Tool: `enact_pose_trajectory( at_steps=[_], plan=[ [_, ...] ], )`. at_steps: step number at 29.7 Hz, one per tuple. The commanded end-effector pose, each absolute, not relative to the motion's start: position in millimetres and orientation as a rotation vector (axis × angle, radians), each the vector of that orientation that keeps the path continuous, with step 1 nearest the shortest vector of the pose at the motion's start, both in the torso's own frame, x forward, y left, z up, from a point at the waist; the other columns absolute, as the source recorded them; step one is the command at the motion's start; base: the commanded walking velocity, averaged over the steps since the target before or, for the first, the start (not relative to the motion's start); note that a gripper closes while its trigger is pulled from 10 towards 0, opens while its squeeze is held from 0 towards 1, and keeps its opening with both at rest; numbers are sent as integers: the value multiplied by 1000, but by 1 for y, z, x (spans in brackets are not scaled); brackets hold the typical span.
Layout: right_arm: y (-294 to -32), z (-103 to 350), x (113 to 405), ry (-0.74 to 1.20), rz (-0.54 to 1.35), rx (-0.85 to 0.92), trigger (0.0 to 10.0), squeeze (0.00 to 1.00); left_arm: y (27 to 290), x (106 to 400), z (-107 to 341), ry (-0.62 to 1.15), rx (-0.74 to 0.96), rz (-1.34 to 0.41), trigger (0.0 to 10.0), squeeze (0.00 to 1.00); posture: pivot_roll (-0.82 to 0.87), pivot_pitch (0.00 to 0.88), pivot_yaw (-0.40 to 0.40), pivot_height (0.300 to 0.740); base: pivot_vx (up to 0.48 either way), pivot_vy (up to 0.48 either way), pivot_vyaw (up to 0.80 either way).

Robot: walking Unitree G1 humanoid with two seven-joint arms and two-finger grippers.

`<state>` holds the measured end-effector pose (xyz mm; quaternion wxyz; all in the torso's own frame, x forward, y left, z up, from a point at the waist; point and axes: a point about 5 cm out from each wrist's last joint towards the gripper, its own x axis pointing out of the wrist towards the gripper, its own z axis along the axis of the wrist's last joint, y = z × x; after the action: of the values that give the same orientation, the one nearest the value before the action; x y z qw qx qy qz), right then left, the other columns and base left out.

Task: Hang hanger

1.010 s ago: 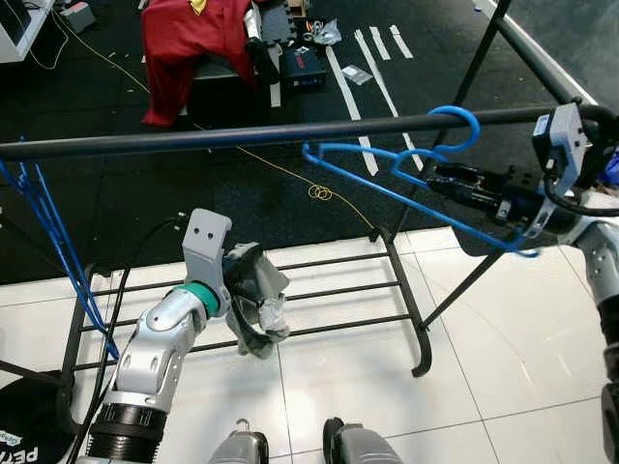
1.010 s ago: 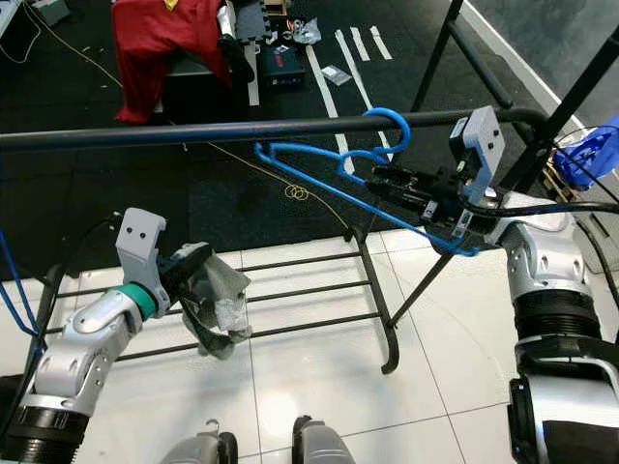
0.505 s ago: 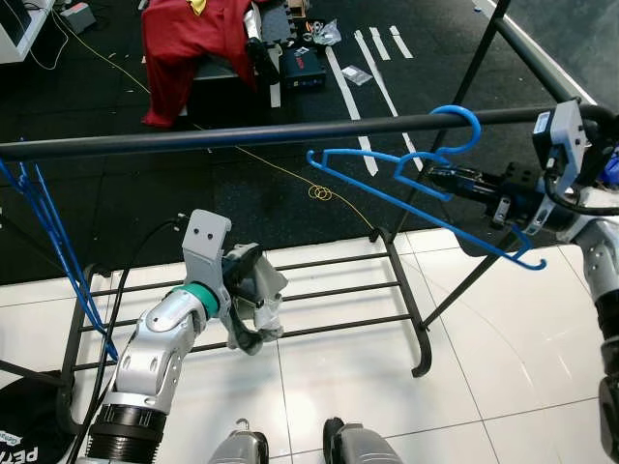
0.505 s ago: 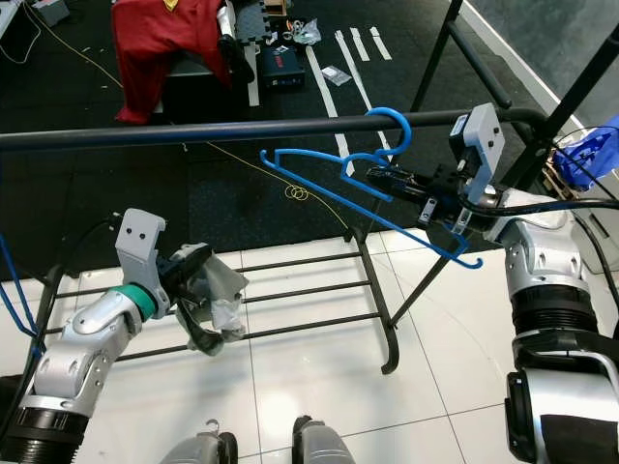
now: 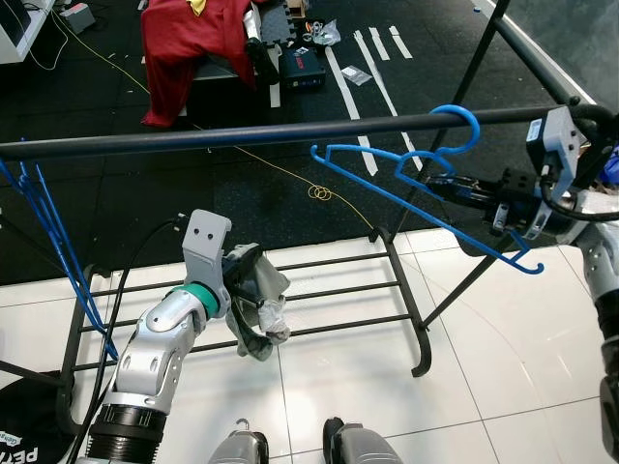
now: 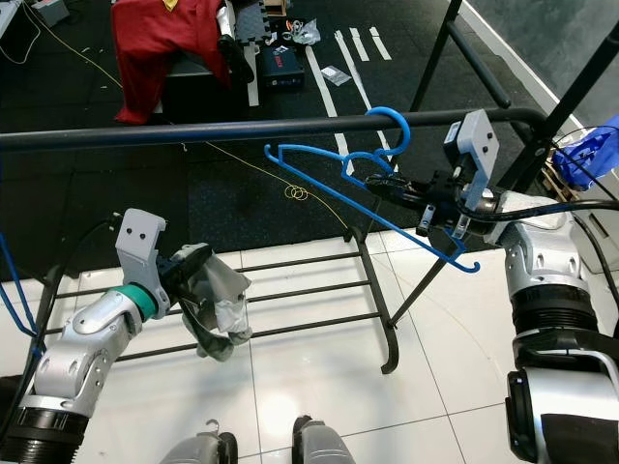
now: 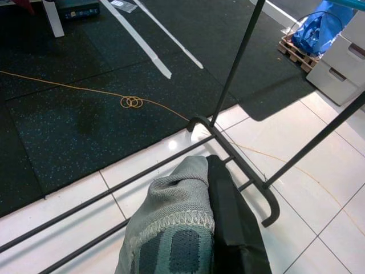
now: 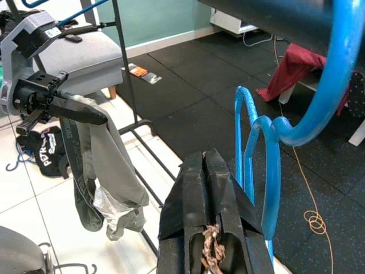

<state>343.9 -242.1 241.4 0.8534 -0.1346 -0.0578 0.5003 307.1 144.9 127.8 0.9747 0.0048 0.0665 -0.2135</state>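
Note:
A blue hanger (image 5: 387, 191) has its hook (image 6: 392, 121) over the black clothes rail (image 5: 242, 135) and slopes down to the right. My right gripper (image 5: 432, 180) is just under the hook, beside the hanger's neck. In the right wrist view its fingers (image 8: 208, 171) are shut together, with the blue neck (image 8: 268, 148) next to them and not between them. My left gripper (image 5: 242, 280), low in front of the rack, is shut on a grey cloth (image 5: 259, 304) that dangles from it.
Further blue hangers (image 5: 48, 232) hang at the rail's left end. The rack's low shelf bars (image 5: 329, 290) run under the rail, above white tiles. A red garment (image 5: 184, 48) lies on a bench behind. A blue bag (image 6: 590, 150) is at the far right.
The hanger's low end has dropped slightly. The right gripper has tilted. The grey cloth sways a bit.

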Motion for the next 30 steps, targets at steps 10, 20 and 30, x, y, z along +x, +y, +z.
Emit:
enact_pose_trajectory(
  at_steps=[10,20,30],
  plan=[
    [-244,247,341,-145,1052,-319,10000,1000,145,304,125,148,14,-437,10000,0,-60,117,26,740,0,0,0],
    [-244,256,317,-168,1066,-313,10000,1000,145,302,124,154,12,-436,10000,0,-71,131,34,740,0,0,0],
    [-259,254,292,-147,961,-351,10000,0,143,302,123,163,13,-448,10000,0,-77,148,46,740,0,0,0]
  ],
)
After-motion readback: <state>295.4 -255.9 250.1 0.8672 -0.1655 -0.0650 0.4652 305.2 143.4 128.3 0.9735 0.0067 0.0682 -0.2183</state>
